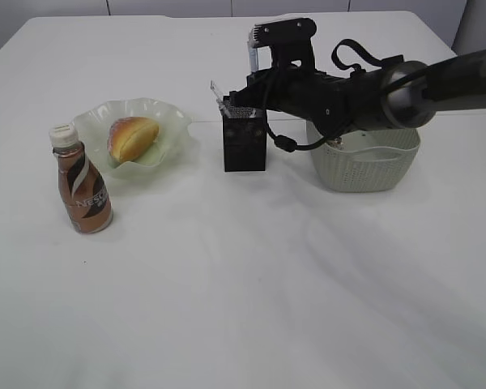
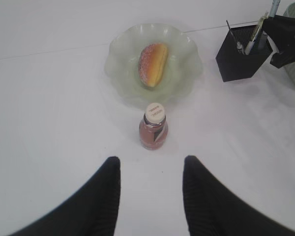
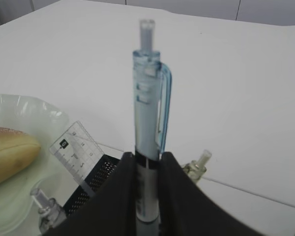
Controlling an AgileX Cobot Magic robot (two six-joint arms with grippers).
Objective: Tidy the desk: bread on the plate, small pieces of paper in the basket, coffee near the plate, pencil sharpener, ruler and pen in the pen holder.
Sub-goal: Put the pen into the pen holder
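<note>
The bread (image 1: 133, 138) lies on the pale green plate (image 1: 172, 130), and the coffee bottle (image 1: 81, 181) stands left of the plate. My right gripper (image 3: 147, 164) is shut on a light blue pen (image 3: 148, 118), held upright over the black mesh pen holder (image 1: 244, 143). A clear ruler (image 3: 76, 150) and other pens (image 3: 196, 166) stick out of the holder. My left gripper (image 2: 150, 169) is open and empty, high above the table. The pencil sharpener does not show, but some paper pieces show in the basket.
A pale woven basket (image 1: 364, 166) stands right of the pen holder, partly under my right arm. In the left wrist view the plate (image 2: 187, 69) with bread (image 2: 152, 63) lies beyond the bottle, the holder (image 2: 241, 54) at the upper right.
</note>
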